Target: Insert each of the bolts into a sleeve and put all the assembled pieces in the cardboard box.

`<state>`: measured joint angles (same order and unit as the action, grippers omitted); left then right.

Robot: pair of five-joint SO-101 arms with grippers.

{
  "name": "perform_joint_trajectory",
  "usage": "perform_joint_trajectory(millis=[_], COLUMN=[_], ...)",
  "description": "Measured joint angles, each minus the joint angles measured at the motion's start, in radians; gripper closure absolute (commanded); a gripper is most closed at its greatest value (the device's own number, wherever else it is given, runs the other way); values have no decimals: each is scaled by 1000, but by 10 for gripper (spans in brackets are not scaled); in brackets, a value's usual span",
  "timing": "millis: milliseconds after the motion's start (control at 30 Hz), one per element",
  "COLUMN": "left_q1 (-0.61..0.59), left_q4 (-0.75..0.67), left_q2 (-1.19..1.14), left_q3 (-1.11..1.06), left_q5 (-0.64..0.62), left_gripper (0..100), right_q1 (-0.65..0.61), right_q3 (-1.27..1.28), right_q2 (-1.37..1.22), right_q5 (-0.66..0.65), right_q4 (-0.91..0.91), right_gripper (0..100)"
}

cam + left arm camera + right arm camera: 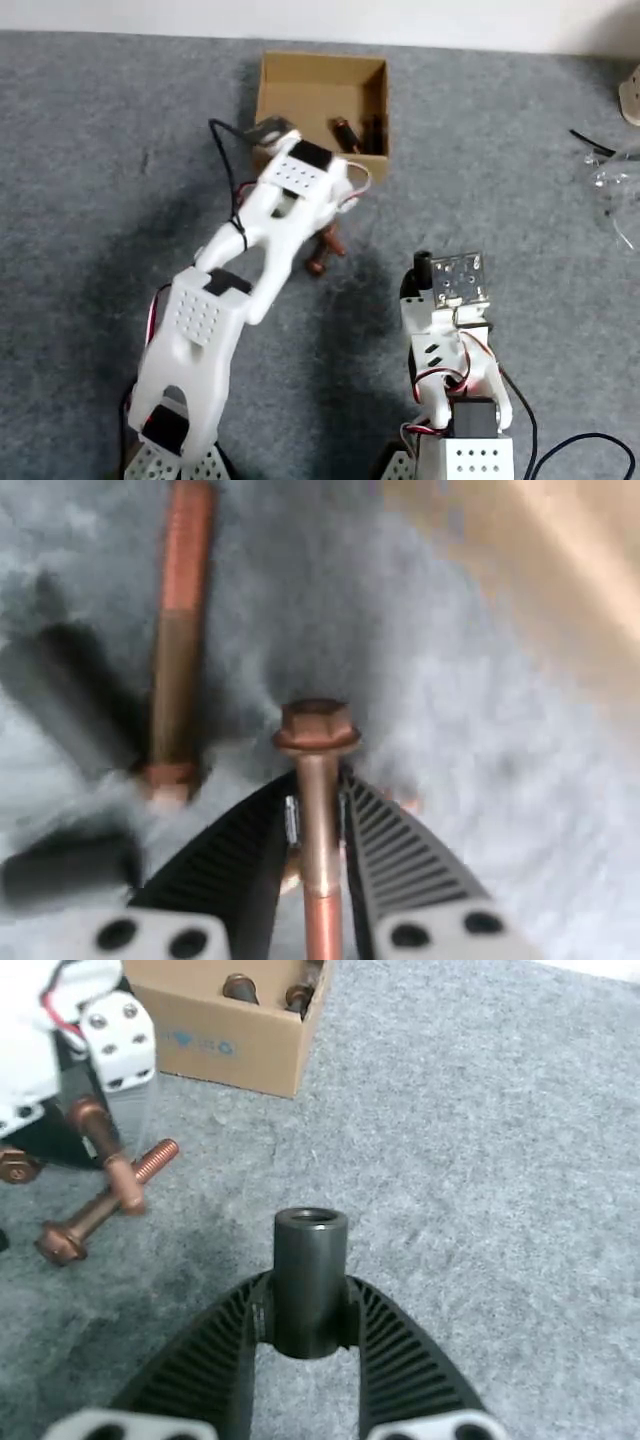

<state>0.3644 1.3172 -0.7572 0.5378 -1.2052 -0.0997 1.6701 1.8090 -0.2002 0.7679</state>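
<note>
"What was obscured?"
"From the high view, the left arm [270, 220] covered most of the loose bolts [320, 258]. The cardboard box [320, 68] contents were too dark to count."
"The left wrist view?"
"Two dark shapes [60, 680] were too blurred to name. The held bolt [318, 780] ran off the edge."

Grey mat [80, 150] all the way across the table, a fuzzy, felt-like pile, left to right and near to far. Along the far edge runs a plain white strip [450, 15], meeting the mat in a straight line. Over at the far right, a pale off-white object [631, 95] sits cut off by the edge, too little showing to name it. Just nearer, a thin black wire [588, 141] lies on the mat, touching a clear plastic piece [612, 172] that glints, its shape hard to make out.
</note>
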Motion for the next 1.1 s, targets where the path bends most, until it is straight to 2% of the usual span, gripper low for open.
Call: perform_joint_trajectory(millis=[133, 367, 433, 700, 833, 1100], left_q1=[63, 103, 103, 103, 103, 103], left_q4=[109, 176, 181, 204, 269, 405], left_q2=[69, 97, 97, 157, 265, 425], left_q3=[18, 23, 23, 23, 23, -61], left_q5=[229, 591, 661, 776, 832, 859], left_gripper=[995, 995, 995, 996, 996, 996], right_q1=[0, 0, 0, 0, 0, 0], right_q3=[0, 0, 0, 0, 0, 0], right_q2=[0, 0, 0, 0, 0, 0], right_q5=[0, 0, 0, 0, 0, 0], right_q4=[0, 0, 0, 0, 0, 0], right_gripper=[993, 993, 993, 993, 993, 993])
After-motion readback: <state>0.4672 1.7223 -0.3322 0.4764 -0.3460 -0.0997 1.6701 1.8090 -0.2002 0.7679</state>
